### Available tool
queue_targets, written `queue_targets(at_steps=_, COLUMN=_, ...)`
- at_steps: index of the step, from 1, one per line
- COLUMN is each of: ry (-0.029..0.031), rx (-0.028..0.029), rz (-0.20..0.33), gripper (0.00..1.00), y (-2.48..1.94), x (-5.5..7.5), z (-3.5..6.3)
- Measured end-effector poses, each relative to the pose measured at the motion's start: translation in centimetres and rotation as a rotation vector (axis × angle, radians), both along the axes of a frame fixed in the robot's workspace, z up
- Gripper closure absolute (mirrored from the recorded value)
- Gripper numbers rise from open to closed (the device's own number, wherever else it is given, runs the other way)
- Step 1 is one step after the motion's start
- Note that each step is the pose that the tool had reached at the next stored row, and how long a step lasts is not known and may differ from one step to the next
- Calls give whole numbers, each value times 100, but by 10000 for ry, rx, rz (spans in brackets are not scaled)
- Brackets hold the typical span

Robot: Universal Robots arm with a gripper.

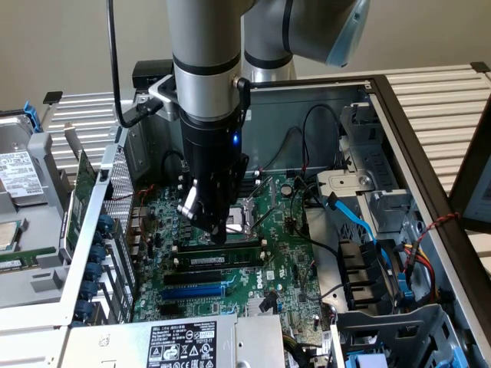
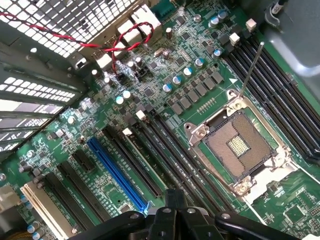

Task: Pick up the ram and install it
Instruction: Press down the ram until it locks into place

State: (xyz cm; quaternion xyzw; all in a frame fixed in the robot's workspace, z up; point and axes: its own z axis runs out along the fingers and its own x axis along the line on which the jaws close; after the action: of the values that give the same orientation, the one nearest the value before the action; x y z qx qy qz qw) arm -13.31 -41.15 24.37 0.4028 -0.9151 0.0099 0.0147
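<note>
Ram (image 1: 219, 261), a green stick with a white label, lies along a black slot on the green board (image 1: 291, 264) inside the open computer case (image 1: 399, 138); the hand (image 1: 217, 234) hangs just above its upper edge, near the empty processor socket (image 2: 239, 145); whether its fingers are spread or pinching, I cannot tell; a blue slot (image 2: 117, 172) lies beside the black ones
</note>
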Motion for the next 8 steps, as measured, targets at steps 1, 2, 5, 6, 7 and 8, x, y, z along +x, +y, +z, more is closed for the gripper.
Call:
queue_targets(at_steps=1, ry=0, rx=0, rz=-159, gripper=89, y=0, x=0, z=0)
queue_targets(at_steps=2, ry=0, rx=0, rz=-311, gripper=89, y=0, x=0, z=0)
queue_targets(at_steps=5, ry=0, rx=-1, rz=-752, gripper=89, y=0, x=0, z=0)
queue_targets(at_steps=6, ry=1, rx=-1, rz=-901, gripper=89, y=0, x=0, z=0)
queue_targets(at_steps=7, ry=0, rx=0, rz=-1043, gripper=89, y=0, x=0, z=0)
queue_targets(at_steps=8, ry=0, rx=-1, rz=-1189, gripper=89, y=0, x=0, z=0)
